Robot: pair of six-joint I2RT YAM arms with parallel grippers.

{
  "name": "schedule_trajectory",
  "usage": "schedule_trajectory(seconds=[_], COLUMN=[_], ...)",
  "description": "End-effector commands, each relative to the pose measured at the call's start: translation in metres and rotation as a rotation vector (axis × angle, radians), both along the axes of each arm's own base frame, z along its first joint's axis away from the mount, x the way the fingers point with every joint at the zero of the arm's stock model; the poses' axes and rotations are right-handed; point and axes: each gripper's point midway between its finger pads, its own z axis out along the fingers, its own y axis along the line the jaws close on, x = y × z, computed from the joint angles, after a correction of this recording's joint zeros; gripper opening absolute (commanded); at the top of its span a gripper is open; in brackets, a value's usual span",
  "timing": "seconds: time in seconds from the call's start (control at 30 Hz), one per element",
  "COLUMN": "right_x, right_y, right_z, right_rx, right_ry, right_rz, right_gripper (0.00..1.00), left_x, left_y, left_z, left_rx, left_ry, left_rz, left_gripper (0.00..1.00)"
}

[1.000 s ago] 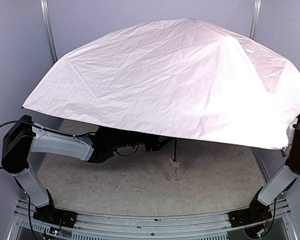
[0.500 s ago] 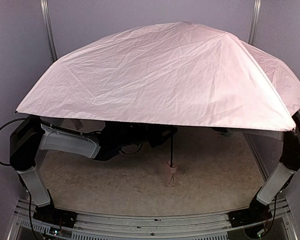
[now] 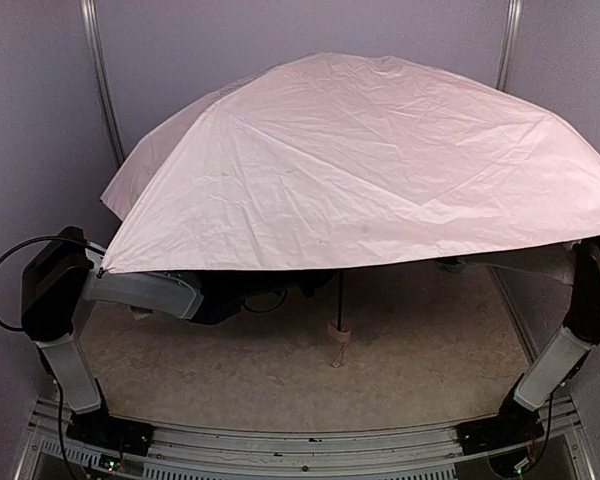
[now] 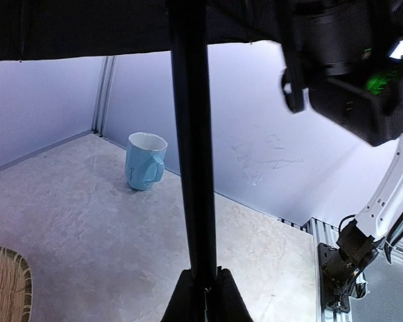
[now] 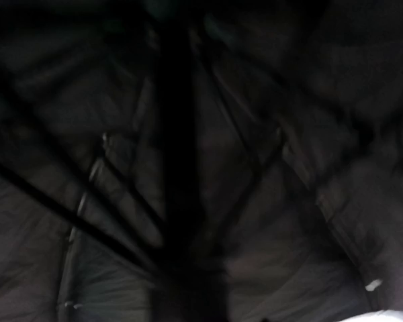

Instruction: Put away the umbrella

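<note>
The open umbrella's pale pink canopy [image 3: 380, 170] spreads over most of the top view, tilted down toward the near left. Its thin black shaft [image 3: 339, 298] drops to the pink handle [image 3: 337, 336], which hangs above the table. In the left wrist view my left gripper [image 4: 203, 274] is shut on the shaft [image 4: 191, 134], one finger pressed on each side. The right wrist view is dark and blurred and shows only the canopy's black underside [image 5: 289, 168] and ribs. My right arm's wrist [image 4: 349, 67] sits high beside the shaft, its fingers hidden.
A light blue mug [image 4: 145, 161] stands near the back wall. The edge of a woven tray [image 4: 7, 285] lies on the table at the left. The right arm's lower links [image 3: 570, 340] rise at the right edge under the canopy.
The canopy has rocked from sloping down to the right to sloping down to the near left. The shaft and handle have shifted slightly left.
</note>
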Motion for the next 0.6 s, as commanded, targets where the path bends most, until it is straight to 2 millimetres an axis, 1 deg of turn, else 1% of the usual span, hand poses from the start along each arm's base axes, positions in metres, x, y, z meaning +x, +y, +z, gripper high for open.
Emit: schedule_trajectory(seconds=[0.0,0.07,0.2,0.3,0.43,0.5,0.57], right_x=[0.000,0.000,0.006,0.010,0.016,0.022,0.024], right_y=[-0.018,-0.018,-0.019,-0.020,-0.018,-0.018,-0.017], right_z=[0.024,0.026,0.030,0.030,0.031,0.030,0.027], right_rx=[-0.034,-0.044,-0.065,-0.084,-0.115,-0.133,-0.146], right_ry=[-0.079,-0.102,-0.106,-0.113,-0.117,-0.105,-0.104], right_rz=[-0.222,-0.239,-0.286,-0.329,-0.362,-0.388,-0.394], right_gripper=[0.40,0.41,0.45,0.44,0.39,0.39,0.42], left_x=[0.007,0.008,0.008,0.007,0.008,0.008,0.008], left_y=[0.001,0.001,0.001,0.001,0.001,0.001,0.001], left_z=[0.019,0.018,0.019,0.019,0.019,0.018,0.020], left_rx=[-0.048,-0.048,-0.048,-0.045,-0.040,-0.038,-0.038], left_ry=[-0.040,-0.038,-0.040,-0.041,-0.045,-0.044,-0.048], left_rz=[0.045,0.051,0.052,0.052,0.054,0.055,0.059], left_gripper=[0.00,0.00,0.00,0.00,0.00,0.00,0.00])
